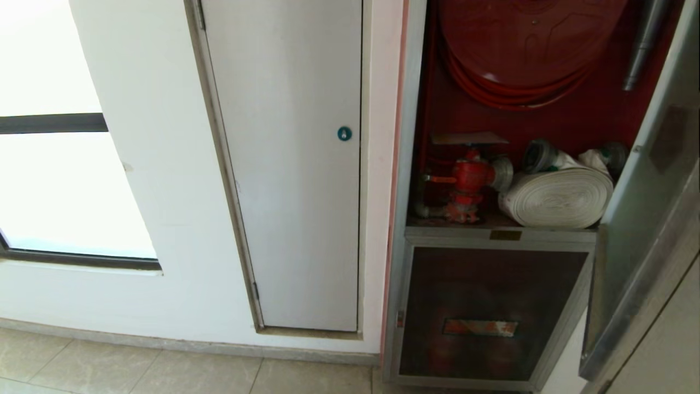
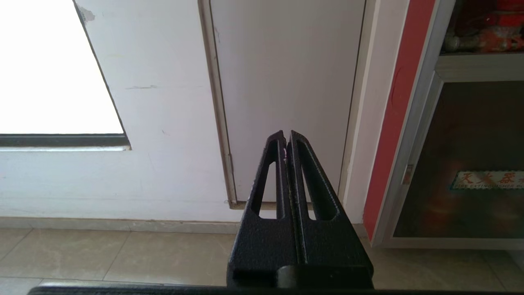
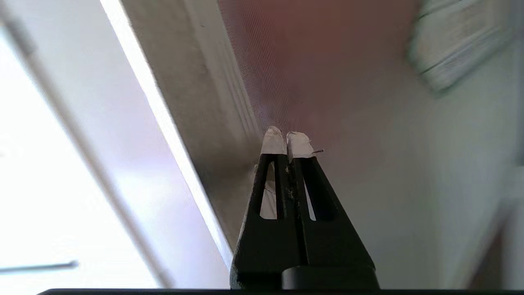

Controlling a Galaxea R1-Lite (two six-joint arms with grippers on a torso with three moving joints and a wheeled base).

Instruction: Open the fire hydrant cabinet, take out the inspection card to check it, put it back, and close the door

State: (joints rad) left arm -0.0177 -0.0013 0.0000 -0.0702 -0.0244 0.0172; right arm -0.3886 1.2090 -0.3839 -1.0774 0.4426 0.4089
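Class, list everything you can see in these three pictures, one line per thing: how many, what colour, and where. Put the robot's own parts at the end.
fire hydrant cabinet: one, silver frame, red inside, right of the white door.
door: one, silver-framed glass, swung open at the cabinet's right.
hose reel: one, red, top of the cabinet.
valve: one, red, cabinet shelf, left.
rolled hose: one, white, shelf, beside the valve.
lower panel: one, dark, orange label, under the shelf.
white door: one, blue round lock, in the wall.
window: one, bright, far left.
floor: beige tiles.
left gripper: black, jaws shut, facing the white door.
right gripper: black, white-tipped, jaws shut, at the open door.
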